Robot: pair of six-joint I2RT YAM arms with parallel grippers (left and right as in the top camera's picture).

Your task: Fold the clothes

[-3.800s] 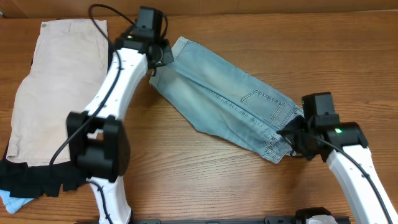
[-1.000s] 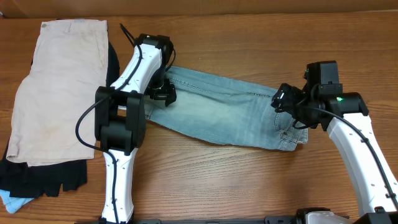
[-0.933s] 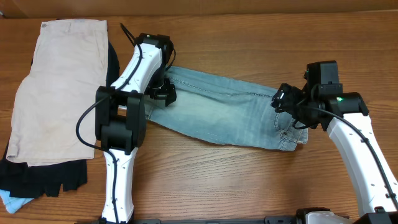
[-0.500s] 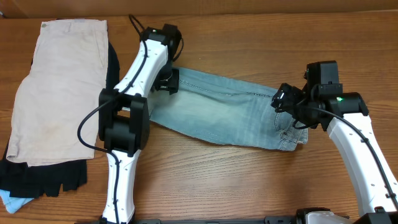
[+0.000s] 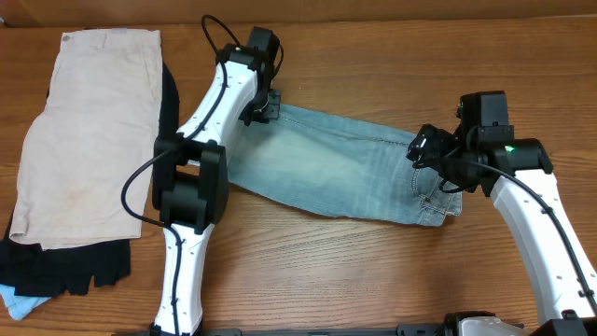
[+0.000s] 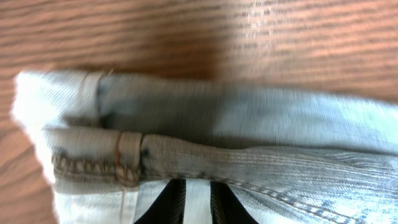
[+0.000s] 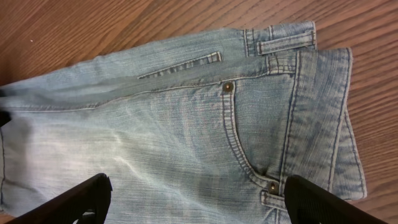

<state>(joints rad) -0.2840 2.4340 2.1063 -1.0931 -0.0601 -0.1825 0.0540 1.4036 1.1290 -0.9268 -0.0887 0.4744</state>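
Light blue jeans (image 5: 336,173) lie folded lengthwise across the middle of the table, waistband to the right. My left gripper (image 5: 264,105) is at the far corner of the leg end. In the left wrist view its black fingers (image 6: 171,205) stand close together with a strip of denim (image 6: 249,124) between them, so the left gripper (image 6: 198,202) is slightly open at the jeans hem. My right gripper (image 5: 431,159) hovers over the waistband end. In the right wrist view it (image 7: 196,202) is wide open above the front pocket of the jeans (image 7: 186,124), holding nothing.
Beige trousers (image 5: 89,131) lie flat at the left on top of a black garment (image 5: 65,266). A pale blue cloth (image 5: 14,299) peeks out at the lower left corner. Bare wooden table (image 5: 373,271) lies in front of the jeans.
My left gripper has come down to the leg end, moved toward the far side and right along it, and opened slightly. The right arm has not moved over the last second.
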